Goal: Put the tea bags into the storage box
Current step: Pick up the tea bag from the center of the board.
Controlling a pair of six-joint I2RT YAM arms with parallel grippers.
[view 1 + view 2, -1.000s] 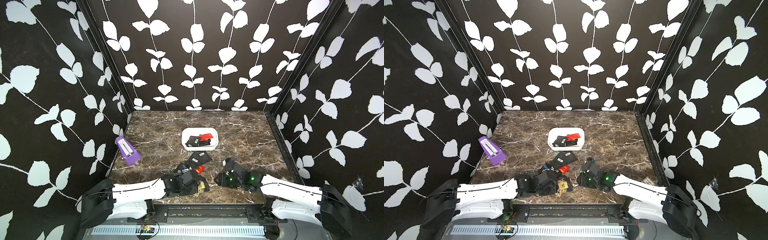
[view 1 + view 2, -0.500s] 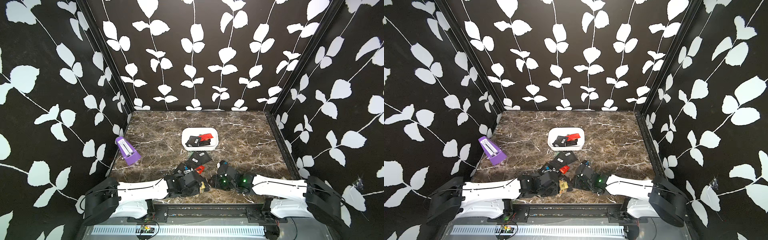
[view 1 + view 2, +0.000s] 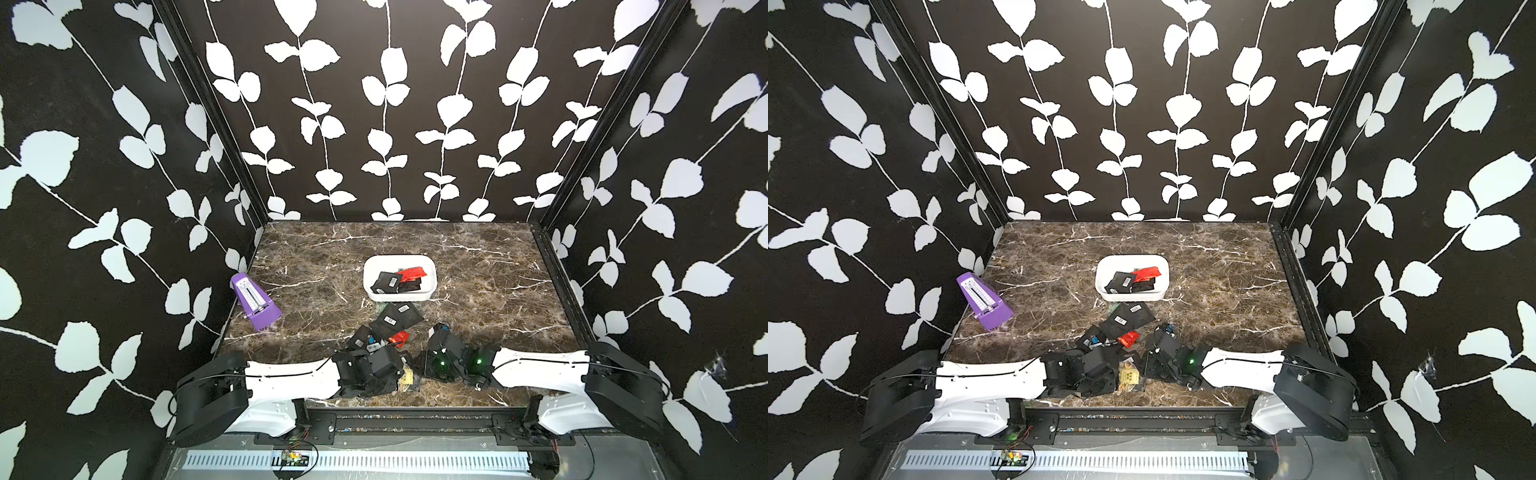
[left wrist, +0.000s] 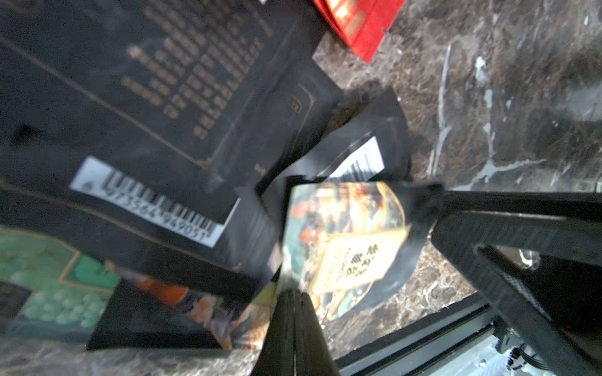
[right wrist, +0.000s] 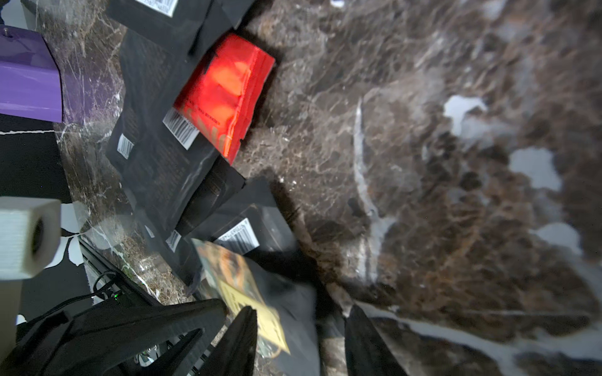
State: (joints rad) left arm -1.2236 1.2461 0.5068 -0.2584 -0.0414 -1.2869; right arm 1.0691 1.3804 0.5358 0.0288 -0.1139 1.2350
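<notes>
The white storage box (image 3: 367,279) (image 3: 1100,279) sits mid-table holding black tea bags (image 3: 388,282) and a red one (image 3: 411,273). More tea bags (image 3: 399,318) lie piled in front of it, mostly black (image 4: 153,107) (image 5: 163,169), with a red one (image 5: 224,94) among them. At the table's front edge my left gripper (image 4: 294,294) is shut on the edge of a yellow-labelled tea bag (image 4: 345,247) (image 5: 241,293) (image 3: 1128,376), which stands tilted. My right gripper (image 5: 301,309) is open, its jaws on either side of that same bag.
A purple metronome (image 3: 255,305) (image 5: 29,81) lies tilted by the left wall. The black front rail (image 3: 415,409) runs just below both grippers. Patterned walls close in the left, back and right sides. Bare marble (image 3: 490,291) lies right of the box.
My right arm has slid left along the front edge until its open jaws reach the bag in my left gripper. The left gripper has barely moved.
</notes>
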